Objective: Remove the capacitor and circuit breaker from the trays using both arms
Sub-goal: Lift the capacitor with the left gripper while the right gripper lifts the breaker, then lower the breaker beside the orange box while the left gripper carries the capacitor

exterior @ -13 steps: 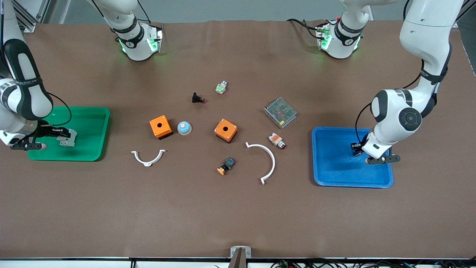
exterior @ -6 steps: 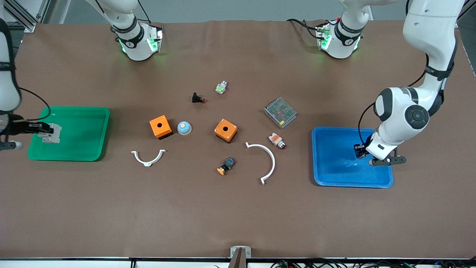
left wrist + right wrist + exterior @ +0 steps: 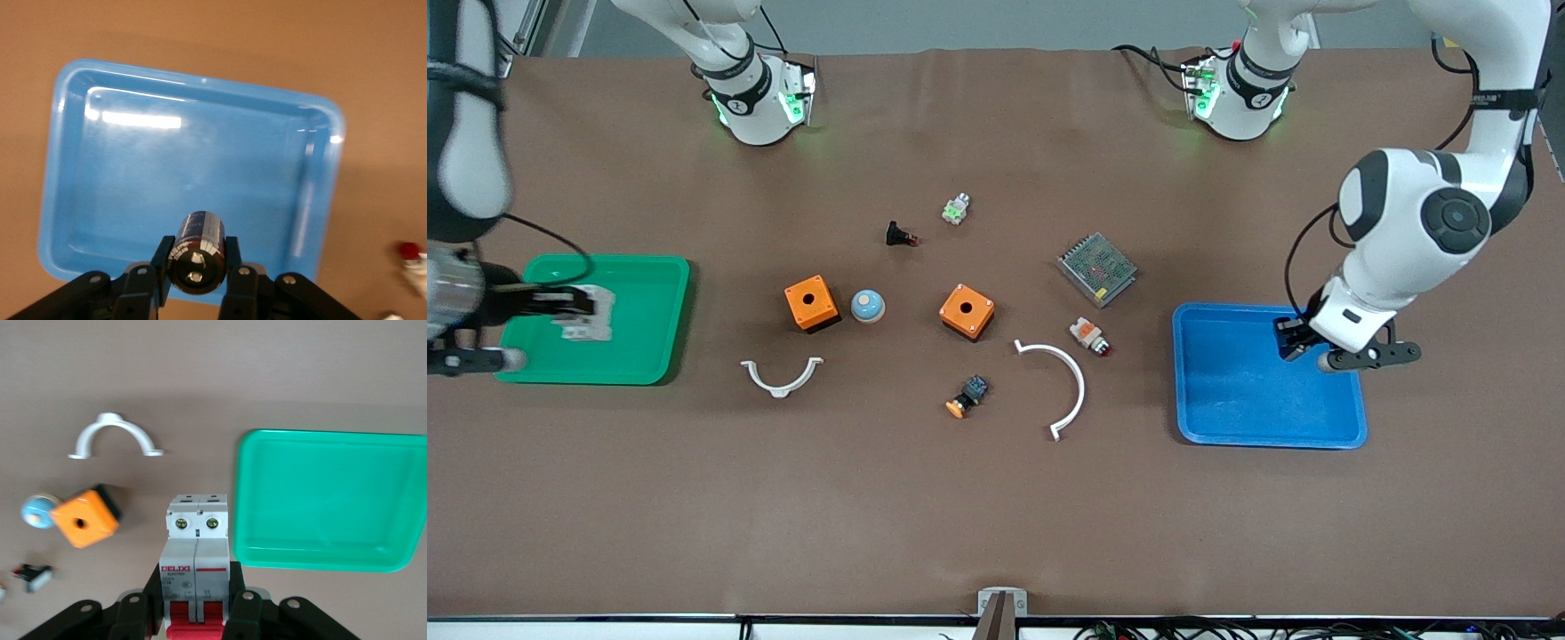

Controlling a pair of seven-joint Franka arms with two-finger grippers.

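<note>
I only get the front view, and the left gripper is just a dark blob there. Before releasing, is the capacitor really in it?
Observer: Yes. The left wrist view shows the capacitor clamped end-on between the fingers of the left gripper, over the blue tray.
Operator: Which end of the breaker is gripped?
Observer: The right gripper is shut on the red switch end of the breaker; the end with two screws points away from it.
Operator: Any marking on it?
Observer: A red DELIXI label on its grey face.
</note>
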